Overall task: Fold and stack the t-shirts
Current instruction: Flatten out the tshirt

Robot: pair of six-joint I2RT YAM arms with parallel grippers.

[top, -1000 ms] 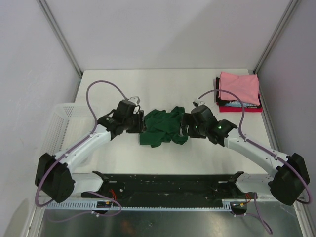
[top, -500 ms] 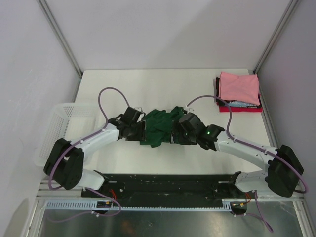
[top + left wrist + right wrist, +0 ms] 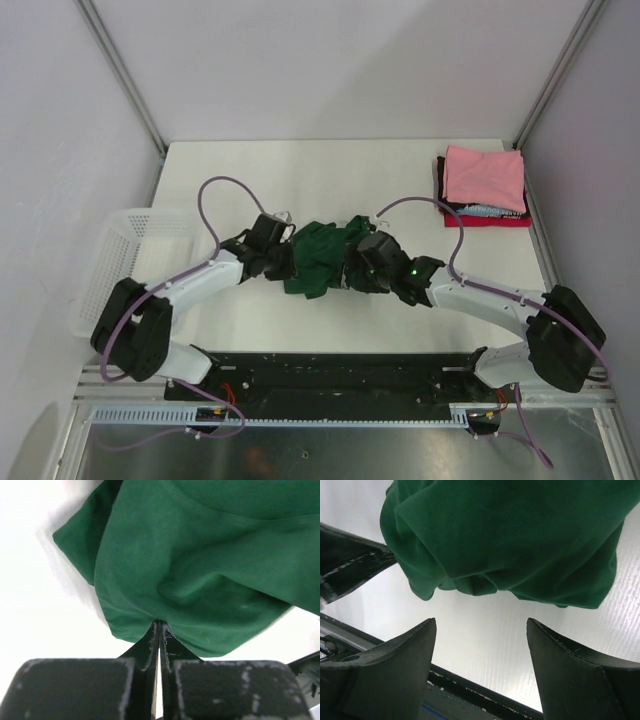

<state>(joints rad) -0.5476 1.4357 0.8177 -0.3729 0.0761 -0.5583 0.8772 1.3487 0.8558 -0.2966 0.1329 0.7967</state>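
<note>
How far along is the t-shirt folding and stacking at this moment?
Done: folded shirts are piled at the far right corner of the table, with the pink t-shirt on top and the red t-shirt at the bottom. In hand: the green t-shirt lies crumpled mid-table. The left gripper is shut on its edge, and the right gripper is open beside it. Left: spread the green t-shirt, fold it and add it to the pile.

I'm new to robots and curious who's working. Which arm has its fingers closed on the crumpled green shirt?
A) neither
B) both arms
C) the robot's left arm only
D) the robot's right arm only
C: the left gripper pinches a fold of the green shirt, while the right gripper stands wide open, short of the cloth.
</note>
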